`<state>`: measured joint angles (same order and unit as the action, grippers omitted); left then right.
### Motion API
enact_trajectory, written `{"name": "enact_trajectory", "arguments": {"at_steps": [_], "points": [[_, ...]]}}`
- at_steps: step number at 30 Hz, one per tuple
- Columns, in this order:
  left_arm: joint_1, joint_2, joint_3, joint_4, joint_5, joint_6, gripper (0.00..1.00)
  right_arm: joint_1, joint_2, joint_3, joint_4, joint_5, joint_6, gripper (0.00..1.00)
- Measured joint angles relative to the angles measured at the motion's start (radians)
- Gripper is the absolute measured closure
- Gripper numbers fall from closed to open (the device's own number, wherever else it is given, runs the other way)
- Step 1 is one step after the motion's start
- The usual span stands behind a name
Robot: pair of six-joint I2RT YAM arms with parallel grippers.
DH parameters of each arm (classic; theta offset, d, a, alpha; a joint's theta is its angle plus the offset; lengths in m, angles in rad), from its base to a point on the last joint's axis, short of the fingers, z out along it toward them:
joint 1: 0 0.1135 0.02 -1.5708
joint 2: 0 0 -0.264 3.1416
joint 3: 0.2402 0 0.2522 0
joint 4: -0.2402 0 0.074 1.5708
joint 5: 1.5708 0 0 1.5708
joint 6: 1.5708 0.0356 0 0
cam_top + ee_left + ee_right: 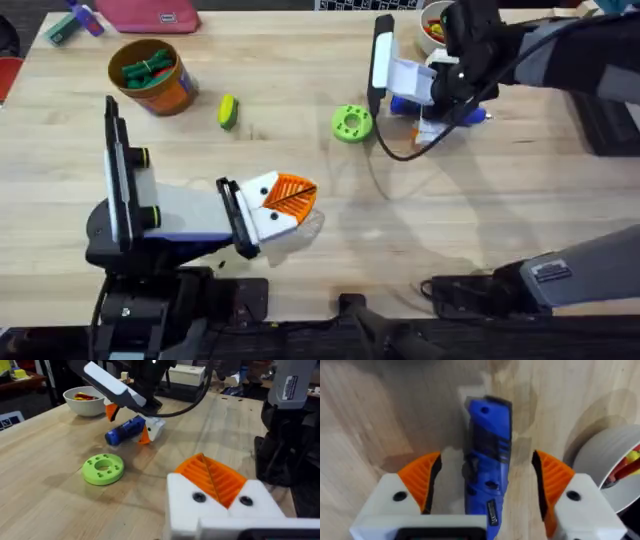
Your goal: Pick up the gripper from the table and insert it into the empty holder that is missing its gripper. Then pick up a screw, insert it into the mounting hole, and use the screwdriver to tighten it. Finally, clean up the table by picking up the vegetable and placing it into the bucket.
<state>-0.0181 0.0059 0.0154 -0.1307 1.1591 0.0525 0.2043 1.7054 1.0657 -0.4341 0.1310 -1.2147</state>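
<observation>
Overhead view alone shows the bucket (152, 77) and vegetable (228, 111) far left on the tabletop (450, 220). The right wrist view shows the right end effector (485, 485) spread wide around the screwdriver (487, 455), untouched, lying lengthwise between its pads.
</observation>
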Motion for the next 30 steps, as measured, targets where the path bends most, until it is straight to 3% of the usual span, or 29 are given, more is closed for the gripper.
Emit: {"name": "enact_trajectory", "arguments": {"at_steps": [6, 10, 12, 18, 23, 30], "points": [[0.000, 0.000, 0.000, 0.000, 0.000, 0.001, 0.960, 0.034, -0.006, 0.000, 0.087, 0.084, 0.139, 0.009], [0.000, 0.000, 0.000, 0.000, -0.002, 0.003, 0.318, 0.070, -0.072, 0.000, 0.110, 0.135, 0.283, 0.010], [0.000, 0.000, 0.000, 0.000, -0.002, 0.001, 0.054, 0.085, -0.137, -0.001, 0.110, 0.146, 0.348, 0.010], [0.000, 0.000, 0.000, 0.000, -0.003, 0.000, 0.015, 0.098, -0.339, 0.000, 0.113, 0.153, 0.582, 0.010], [0.000, 0.000, 0.000, 0.008, -0.014, 0.000, 0.014, 0.098, -0.500, 0.000, 0.110, 0.086, 0.829, 0.010], [0.000, 0.000, 0.000, 0.025, -0.170, -0.084, 0.015, 0.112, -0.663, 0.000, -0.040, 0.020, 1.001, 0.009]]}}
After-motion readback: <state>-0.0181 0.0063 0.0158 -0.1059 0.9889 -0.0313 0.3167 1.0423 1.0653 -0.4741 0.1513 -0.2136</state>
